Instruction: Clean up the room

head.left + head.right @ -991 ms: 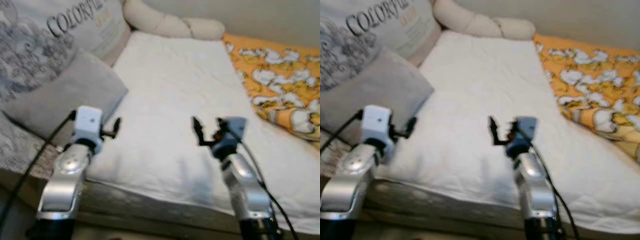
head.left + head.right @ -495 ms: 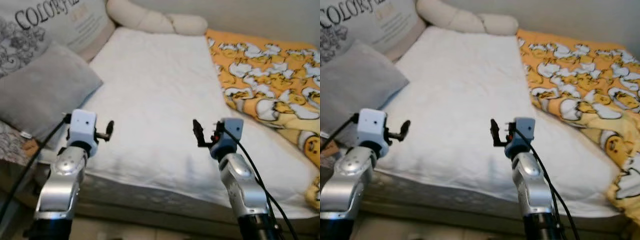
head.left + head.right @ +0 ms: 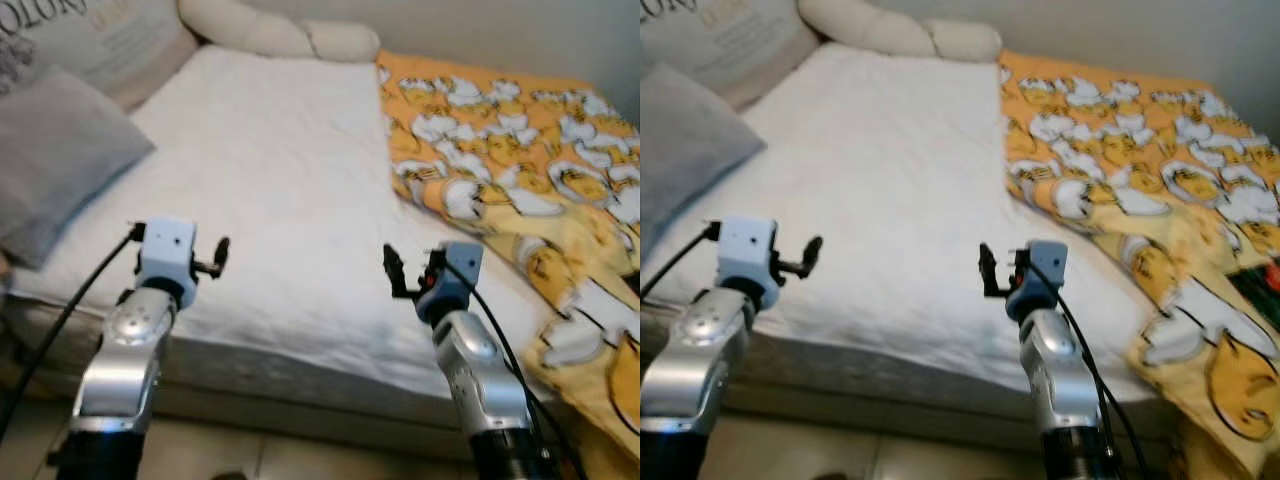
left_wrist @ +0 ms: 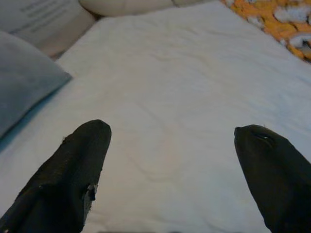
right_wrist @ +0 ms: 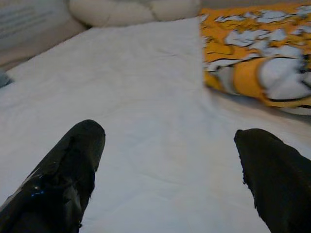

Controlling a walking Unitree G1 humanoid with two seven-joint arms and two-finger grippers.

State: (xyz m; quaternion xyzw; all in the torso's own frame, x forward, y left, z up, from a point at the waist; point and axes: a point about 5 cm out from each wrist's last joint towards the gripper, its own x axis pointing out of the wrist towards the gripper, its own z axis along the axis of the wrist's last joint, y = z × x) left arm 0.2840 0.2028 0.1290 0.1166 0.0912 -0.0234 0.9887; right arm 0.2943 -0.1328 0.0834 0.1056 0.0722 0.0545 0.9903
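Orange blanket (image 3: pixel 500 150): rumpled over bed's (image 3: pixel 260 170) right side, spilling off corner; judged soft, light, best gathered at near edge | left gripper (image 3: pixel 222 258), right gripper (image 3: pixel 392 272): fingers parted, empty, above mattress front | grey pillow (image 3: pixel 50 160) left

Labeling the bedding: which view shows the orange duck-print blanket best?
The right eye view: the orange duck-print blanket shows mostly, though cut off at the picture's right edge, down the bed's right side, its lower end hanging off the mattress edge. The left eye view crops more of its right part. The right wrist view catches one folded edge; the left wrist view just a corner.
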